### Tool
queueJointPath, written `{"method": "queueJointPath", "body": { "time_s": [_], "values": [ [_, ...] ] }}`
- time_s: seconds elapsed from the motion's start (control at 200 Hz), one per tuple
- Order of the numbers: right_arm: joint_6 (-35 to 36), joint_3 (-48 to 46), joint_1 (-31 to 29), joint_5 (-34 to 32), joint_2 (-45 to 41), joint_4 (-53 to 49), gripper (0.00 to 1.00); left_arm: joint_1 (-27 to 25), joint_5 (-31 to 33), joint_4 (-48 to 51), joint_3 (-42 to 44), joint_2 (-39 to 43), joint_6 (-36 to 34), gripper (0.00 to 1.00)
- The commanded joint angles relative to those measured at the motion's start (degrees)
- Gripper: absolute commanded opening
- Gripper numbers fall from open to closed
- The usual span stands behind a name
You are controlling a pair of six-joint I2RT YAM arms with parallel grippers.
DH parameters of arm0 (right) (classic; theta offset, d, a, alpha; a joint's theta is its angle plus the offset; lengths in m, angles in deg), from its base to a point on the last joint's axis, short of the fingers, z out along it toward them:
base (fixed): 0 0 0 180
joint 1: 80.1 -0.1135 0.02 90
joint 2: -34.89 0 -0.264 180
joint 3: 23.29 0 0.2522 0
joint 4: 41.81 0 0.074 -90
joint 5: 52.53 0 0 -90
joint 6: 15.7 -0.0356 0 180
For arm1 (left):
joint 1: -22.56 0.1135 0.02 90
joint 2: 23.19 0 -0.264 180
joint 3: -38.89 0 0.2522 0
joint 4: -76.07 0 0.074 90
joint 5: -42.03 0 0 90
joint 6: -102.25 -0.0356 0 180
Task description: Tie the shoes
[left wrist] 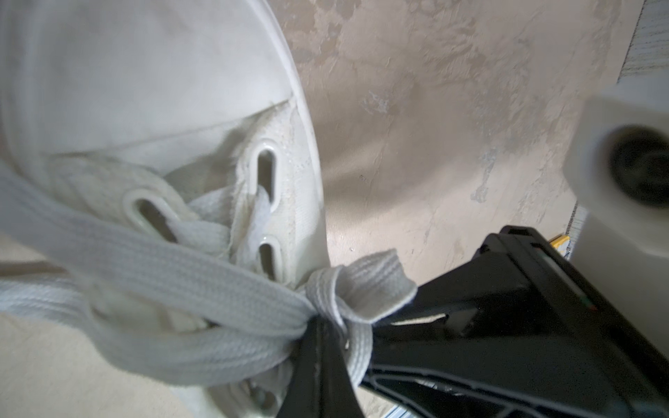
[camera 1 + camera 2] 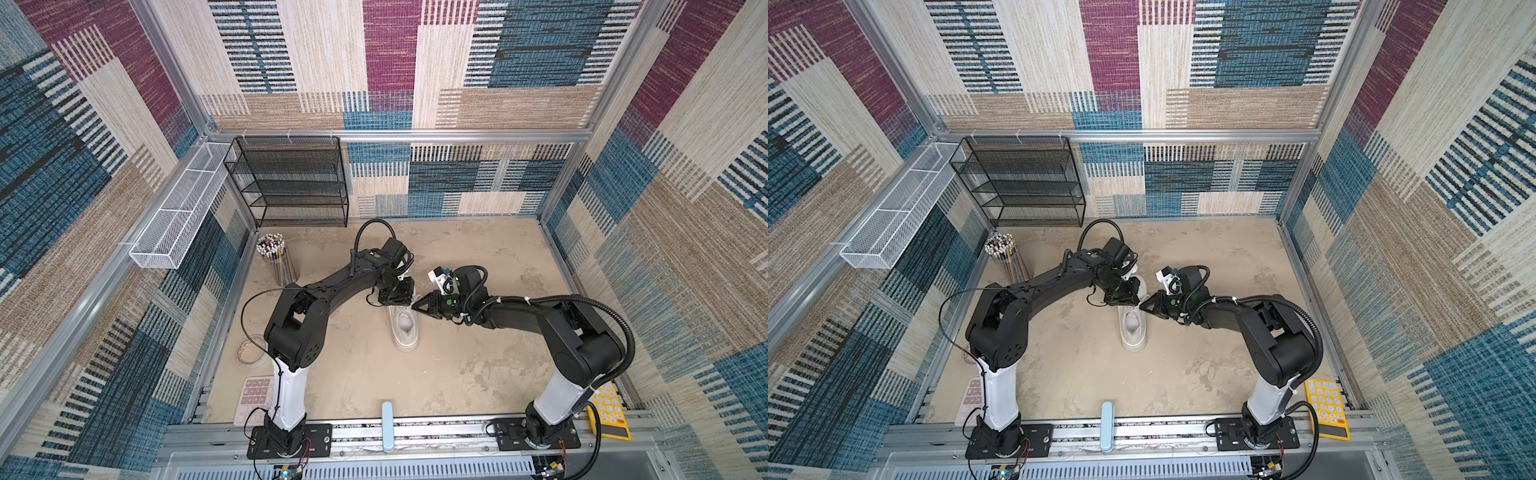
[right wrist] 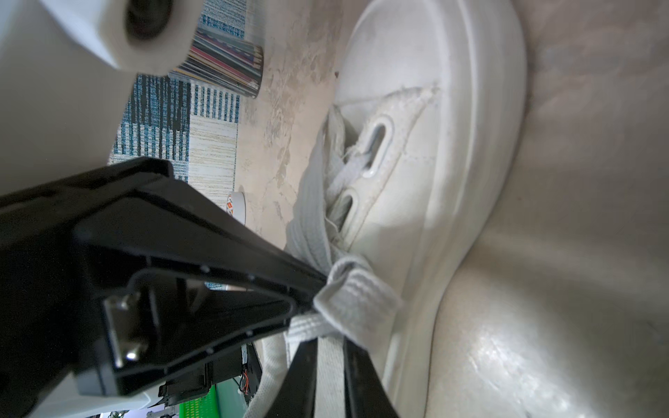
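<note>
In both top views the white sneaker (image 2: 405,332) (image 2: 1133,332) stands mid-table with its heel toward the front. Both grippers meet over its laced part. The left gripper (image 2: 395,297) (image 1: 320,325) comes from the left and is shut, with the off-white laces (image 1: 181,275) bunched and looped round its tip. The right gripper (image 2: 417,306) (image 3: 330,347) reaches in from the right. A flat lace strand (image 3: 329,376) fills the narrow gap between its fingers, and a folded lace loop (image 3: 358,296) sits just past its tip. The lace tips are hidden.
A cup of pencils (image 2: 277,259), a black mesh shelf (image 2: 291,183) and a white wire basket (image 2: 183,208) stand at the back left. A tape roll (image 2: 251,351) and a pink calculator (image 2: 253,399) lie front left, a yellow calculator (image 2: 609,411) front right, and a pale blue bar (image 2: 387,424) on the front rail.
</note>
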Motion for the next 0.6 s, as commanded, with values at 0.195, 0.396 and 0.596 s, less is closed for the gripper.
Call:
{"method": "queueJointPath", "body": {
  "time_s": [0.195, 0.396, 0.596],
  "values": [
    [-0.8, 1.7, -0.1, 1.0, 1.2, 2.4, 0.21, 0.0, -0.6, -0.5, 0.8, 0.6, 0.8, 0.0],
    [-1.5, 1.9, -0.1, 1.8, 2.4, 3.9, 0.19, 0.1, -1.5, -1.7, 1.5, 0.7, 1.6, 0.0],
    [-2.3, 1.9, -0.1, 3.1, 2.7, 5.6, 0.12, 0.4, -3.1, -4.4, 3.1, 1.1, 2.8, 0.0]
  ]
}}
